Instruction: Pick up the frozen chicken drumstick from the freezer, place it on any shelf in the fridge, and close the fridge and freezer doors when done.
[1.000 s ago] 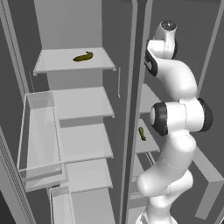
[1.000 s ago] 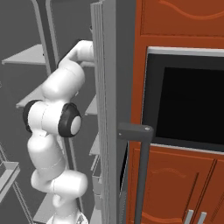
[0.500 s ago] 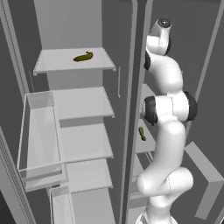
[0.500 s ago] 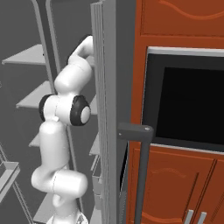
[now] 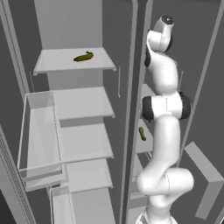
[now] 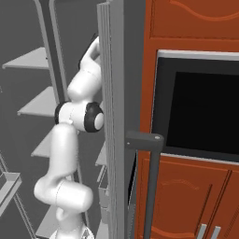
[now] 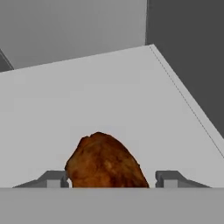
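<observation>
Since the earlier left base frame the white arm [image 5: 162,131] has straightened and reached higher into the narrower grey freezer compartment [image 5: 175,52] at the upper right of that frame; its upper links now stand nearly vertical, where a second ago they were folded lower.

Nearest the hand camera, the two-finger dark grey gripper [image 7: 111,178] sits at the bottom centre of the hand view, its fingertips [image 7: 53,178] either side of the small reddish-brown lumpy frozen chicken drumstick [image 7: 105,162]. The left tip appears to touch the piece; a small gap shows at the right tip. The jaws stand partly open and seem to be closing; a firm hold is not established, and whether contact is made on both sides cannot be told.

The drumstick lies on a flat pale grey freezer shelf [image 7: 109,96] that runs to the upper centre of the hand view.

Judgement: the step in hand is the grasp in the freezer. The next move calls for completing the closure squarely on the lumpy piece, then a clean lift clear of the shelf before withdrawing.

Farther off, in the left base view, a dark green curved pickle-like item [image 5: 83,57] lies on the top wide shelf [image 5: 57,63] of the wider fridge compartment, upper left; another [image 5: 142,133] sits mid-frame beside the arm. Both are untouched.

No brands, labels or writing are legible.
</observation>
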Controlling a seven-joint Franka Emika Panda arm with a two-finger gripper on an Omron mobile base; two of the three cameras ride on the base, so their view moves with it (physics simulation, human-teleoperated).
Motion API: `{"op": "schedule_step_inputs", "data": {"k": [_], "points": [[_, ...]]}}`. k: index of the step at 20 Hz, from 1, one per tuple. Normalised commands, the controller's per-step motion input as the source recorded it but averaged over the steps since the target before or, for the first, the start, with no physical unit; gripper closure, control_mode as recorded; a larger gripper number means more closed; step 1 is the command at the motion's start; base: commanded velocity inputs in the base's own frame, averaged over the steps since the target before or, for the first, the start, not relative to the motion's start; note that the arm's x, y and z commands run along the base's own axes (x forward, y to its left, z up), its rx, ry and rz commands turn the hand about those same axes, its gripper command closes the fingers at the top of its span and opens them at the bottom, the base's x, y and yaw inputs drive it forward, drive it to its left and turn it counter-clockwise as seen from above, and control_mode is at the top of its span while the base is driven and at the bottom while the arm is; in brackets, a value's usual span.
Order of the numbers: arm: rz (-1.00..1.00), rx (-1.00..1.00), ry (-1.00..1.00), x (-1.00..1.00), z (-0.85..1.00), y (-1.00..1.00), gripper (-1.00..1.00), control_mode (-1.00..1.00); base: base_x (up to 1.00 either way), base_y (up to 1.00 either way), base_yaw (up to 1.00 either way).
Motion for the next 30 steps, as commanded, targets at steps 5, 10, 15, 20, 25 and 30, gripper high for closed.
{"op": "schedule_step_inputs", "data": {"k": [5,10,15,20,25,30], "points": [[0.0,0.0,-0.02,0.16,-0.23,-0.02,1.0,-1.0,0.0,0.0,0.0],[0.0,0.0,0.0,0.01,-0.21,0.0,1.0,-1.0,0.0,0.0,0.0],[0.0,0.0,-0.06,-0.01,-0.36,0.0,1.0,-1.0,0.0,0.0,0.0],[0.0,0.0,-0.18,0.0,-0.35,0.0,1.0,-1.0,0.0,0.0,0.0],[-0.01,0.04,-0.36,-0.25,-0.05,0.0,1.0,-1.0,0.0,0.0,0.0],[-0.01,0.04,-0.41,-0.64,-0.54,0.0,1.0,-1.0,0.0,0.0,0.0]]}}
